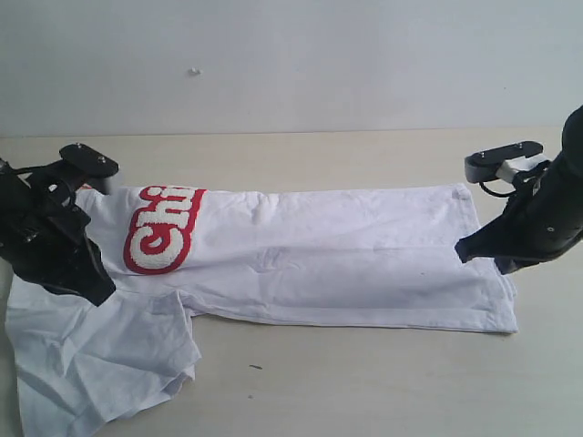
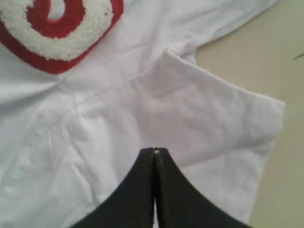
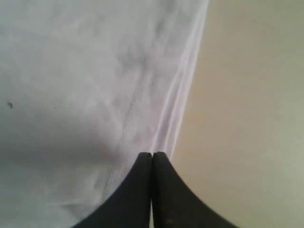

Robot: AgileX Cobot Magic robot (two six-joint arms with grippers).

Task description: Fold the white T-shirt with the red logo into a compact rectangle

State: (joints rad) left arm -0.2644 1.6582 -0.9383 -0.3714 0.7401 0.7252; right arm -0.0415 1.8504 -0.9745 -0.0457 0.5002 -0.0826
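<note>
Because the white T-shirt [image 1: 346, 246] is thin, light and limp, it will sag and crease; pinch a doubled edge. It lies spread on the tabletop [image 1: 364, 382], its sleeve [image 2: 213, 114] just ahead of the left claw [image 2: 154, 151] and its hem [image 3: 178, 109] beside the right claw [image 3: 152, 154]. Both claws are fully closed, with nothing visibly gripped.

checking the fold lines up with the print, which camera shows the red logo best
The exterior view: it shows the most of the red logo, with letters "Chi" readable on the white T-shirt. The left wrist view catches only one fuzzy corner; the right wrist view shows plain fabric, no logo.
</note>
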